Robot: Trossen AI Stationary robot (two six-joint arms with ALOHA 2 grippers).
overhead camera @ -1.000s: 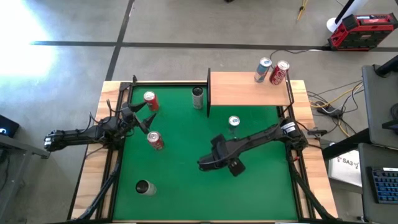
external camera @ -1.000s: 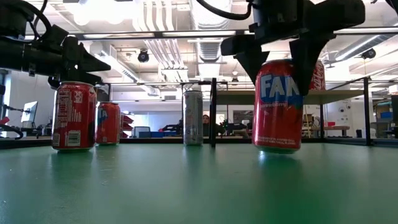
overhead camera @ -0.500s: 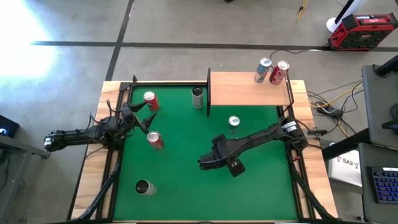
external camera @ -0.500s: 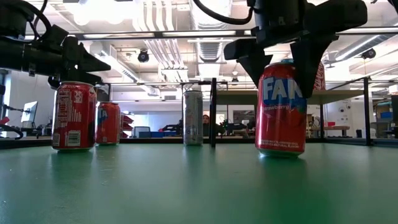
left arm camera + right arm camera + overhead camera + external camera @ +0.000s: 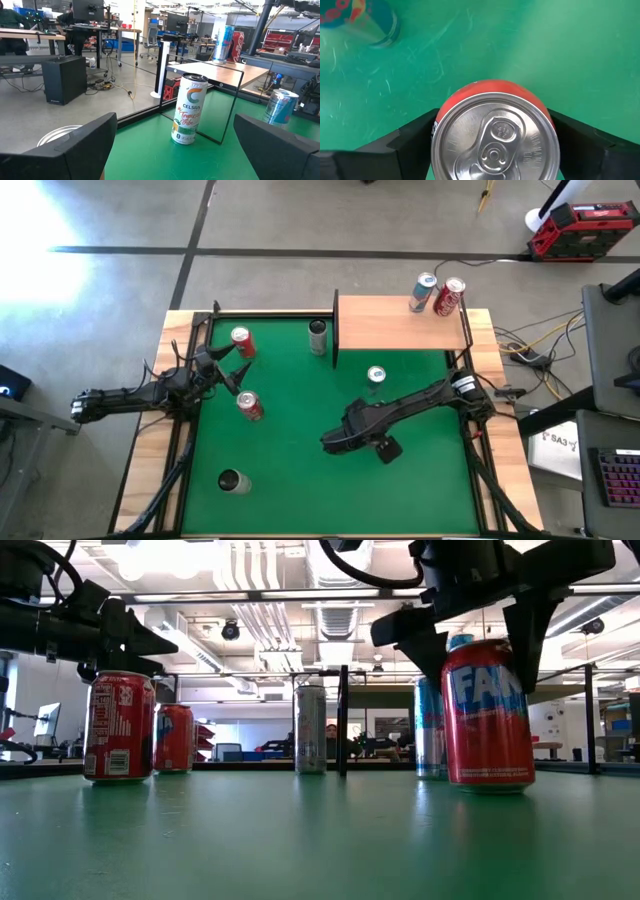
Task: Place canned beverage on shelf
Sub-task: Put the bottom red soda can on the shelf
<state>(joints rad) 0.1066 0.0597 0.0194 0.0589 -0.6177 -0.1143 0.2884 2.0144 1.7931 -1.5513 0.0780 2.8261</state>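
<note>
Right wrist view: the right gripper had its two dark fingers clamped on either side of a red Fanta can, seen from straight above its silver lid. In the low view that can appeared to rest on the green mat (whether it was truly touching I could not tell). From above, the right gripper sat near the middle of the mat, well apart from the shelf at the far right corner, where a blue can and a red cola can stood together at its far edge. A silver-topped can stood just in front of the shelf, a Celsius can beside its left rail. The left gripper hovered with fingers spread wide between two red cans on the left; another can sat near the front.
</note>
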